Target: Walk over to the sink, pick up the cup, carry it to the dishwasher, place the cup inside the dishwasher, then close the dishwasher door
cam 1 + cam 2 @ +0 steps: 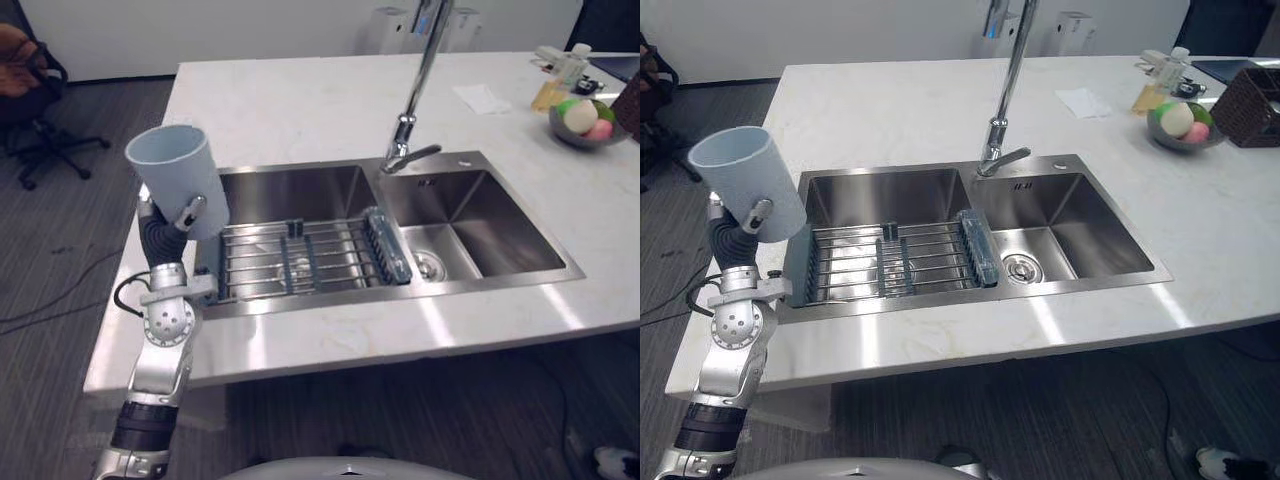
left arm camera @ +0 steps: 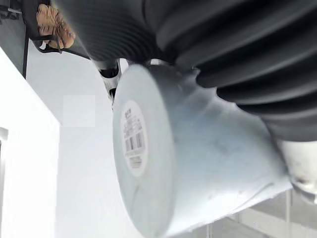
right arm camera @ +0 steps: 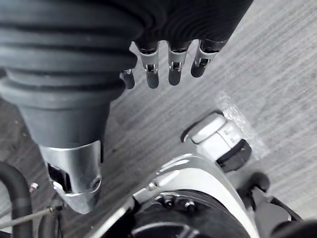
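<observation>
Holds the cup (image 1: 178, 175) in the left hand (image 1: 190, 210), fingers curled round the lower wall, a silvery tip pressed on the near side. Carries it raised at the left edge of the counter (image 1: 300, 100), beside the sink (image 1: 300, 190) and clear of the wire rack (image 1: 300, 262) in the left basin. Tilts the mouth up and away, base toward the wrist. Probably grips low so that the rim is free for setting down inside the dishwasher. Shows the cup's labelled base close up in the left wrist view.

Hangs the right hand (image 3: 151, 69) low over the floor (image 3: 277, 74), fingers loose and straight, holding nothing. Likely saved for the dishwasher door.

Counts 1 step as done by the look of it: the pick-up. Leaves 3: carry, placing, door. Expects a turn away from the sink next. Should watch for slip, given the tilt and the low grip on a smooth wall.
</observation>
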### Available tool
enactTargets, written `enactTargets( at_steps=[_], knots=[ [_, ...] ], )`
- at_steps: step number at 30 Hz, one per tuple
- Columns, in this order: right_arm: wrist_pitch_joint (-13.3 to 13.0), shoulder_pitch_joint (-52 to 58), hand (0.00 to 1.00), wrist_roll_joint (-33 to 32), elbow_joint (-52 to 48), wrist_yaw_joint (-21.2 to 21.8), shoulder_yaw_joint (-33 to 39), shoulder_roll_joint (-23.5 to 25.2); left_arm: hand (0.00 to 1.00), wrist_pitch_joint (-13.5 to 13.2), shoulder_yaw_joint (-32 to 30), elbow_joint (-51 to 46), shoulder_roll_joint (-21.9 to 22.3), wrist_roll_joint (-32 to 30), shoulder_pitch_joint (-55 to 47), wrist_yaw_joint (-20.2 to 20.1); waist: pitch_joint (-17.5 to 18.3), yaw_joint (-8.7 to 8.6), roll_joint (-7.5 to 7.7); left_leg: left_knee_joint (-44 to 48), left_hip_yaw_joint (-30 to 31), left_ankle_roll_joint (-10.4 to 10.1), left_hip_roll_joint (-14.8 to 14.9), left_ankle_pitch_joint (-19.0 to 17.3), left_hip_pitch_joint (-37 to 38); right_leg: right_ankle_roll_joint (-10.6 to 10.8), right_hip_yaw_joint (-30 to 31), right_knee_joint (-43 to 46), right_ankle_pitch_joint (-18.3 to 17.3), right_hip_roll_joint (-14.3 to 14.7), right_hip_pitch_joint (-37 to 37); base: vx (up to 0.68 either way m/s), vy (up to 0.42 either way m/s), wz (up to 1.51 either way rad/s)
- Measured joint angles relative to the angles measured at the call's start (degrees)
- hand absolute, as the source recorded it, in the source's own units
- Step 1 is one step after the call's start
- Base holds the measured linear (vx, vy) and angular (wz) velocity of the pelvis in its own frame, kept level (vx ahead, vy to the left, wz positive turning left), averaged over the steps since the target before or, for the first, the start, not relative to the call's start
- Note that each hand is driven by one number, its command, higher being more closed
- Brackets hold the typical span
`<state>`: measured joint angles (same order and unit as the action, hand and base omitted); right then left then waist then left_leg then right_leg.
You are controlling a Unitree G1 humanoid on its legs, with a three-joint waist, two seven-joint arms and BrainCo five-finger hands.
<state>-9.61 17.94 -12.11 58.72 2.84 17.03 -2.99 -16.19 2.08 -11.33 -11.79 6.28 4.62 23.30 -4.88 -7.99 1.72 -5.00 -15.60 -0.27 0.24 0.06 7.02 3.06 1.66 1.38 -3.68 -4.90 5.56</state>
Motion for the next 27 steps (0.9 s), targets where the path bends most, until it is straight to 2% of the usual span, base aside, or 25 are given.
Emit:
enactTargets(
  at_steps=[2,4,7,13,18,24,25,27],
  knots=[
    [-2.0,0.4,0.0,0.1,-1.1,-2.9,0.0,0.7,1.0,-0.7,-0.4,-1.5,0.7,-0.4,-0.9,0.7,0.5,0.34,0.04,0.0,0.0,0.1,0.0,0.1,-0.3,0.0,0.2,0.5,0.0,0.1,-0.6,-0.05,-0.03,-0.04],
    [-5.6,0.6,0.0,1.0,-4.2,-6.4,0.0,1.5,1.0,-2.4,-2.3,-2.8,2.0,-0.8,-2.2,2.2,1.0,0.35,-0.1,0.0,0.1,0.2,0.0,0.3,-1.0,0.0,0.5,1.4,0.0,0.1,-1.7,-0.05,-0.018,-0.01],
    [-9.6,1.7,0.0,2.1,-7.3,-8.9,-0.1,2.1,1.0,-3.6,-3.7,-3.3,3.1,-0.9,-3.9,3.1,1.4,0.44,-0.12,0.0,0.1,0.0,0.1,0.1,-1.2,-0.1,0.5,1.8,-0.1,0.1,-1.7,-0.09,-0.022,0.01],
    [-13.9,3.2,0.0,3.5,-9.0,-9.3,-1.2,2.6,1.0,-5.9,-4.5,-4.6,4.1,-1.0,-6.4,4.0,2.2,0.94,-0.25,0.0,0.2,-0.5,0.5,0.7,-2.1,-0.6,0.4,2.6,-0.4,0.2,-3.0,-0.04,-0.018,0.01],
    [-16.7,3.8,0.0,3.4,-9.7,-8.3,-1.2,2.7,1.0,-6.9,-4.5,-5.8,5.1,-3.1,-6.4,4.0,2.6,1.21,0.05,0.0,1.0,0.1,0.3,1.2,-2.1,-0.6,-0.4,2.3,-0.3,0.1,-2.9,0.02,-0.02,0.07],
    [-20.6,3.8,0.0,1.6,-10.6,-5.1,-1.2,2.7,1.0,-7.6,-4.7,-5.8,5.2,-3.1,-6.6,3.8,3.0,1.55,0.21,0.0,1.3,0.0,0.4,1.3,-1.9,-0.6,-0.7,2.1,-0.3,0.2,-2.5,0.0,-0.007,0.02],
    [-21.1,4.0,0.0,-17.0,-10.6,11.7,-1.1,2.7,1.0,-8.8,-6.6,-5.5,6.4,-3.1,-8.3,0.8,3.6,1.47,-0.81,0.0,1.1,-0.4,0.5,1.4,-2.0,-0.5,-0.5,2.3,0.2,0.2,-2.8,0.0,0.0,0.0],
    [-21.1,4.0,0.0,-17.0,-10.6,11.7,-1.1,2.7,1.0,-8.8,-6.6,-5.5,6.4,-3.1,-8.3,0.8,3.6,1.43,-0.81,0.0,1.1,-0.4,0.5,1.4,-2.0,-0.5,-0.5,2.3,0.2,0.2,-2.8,0.0,0.0,0.0]
  ],
)
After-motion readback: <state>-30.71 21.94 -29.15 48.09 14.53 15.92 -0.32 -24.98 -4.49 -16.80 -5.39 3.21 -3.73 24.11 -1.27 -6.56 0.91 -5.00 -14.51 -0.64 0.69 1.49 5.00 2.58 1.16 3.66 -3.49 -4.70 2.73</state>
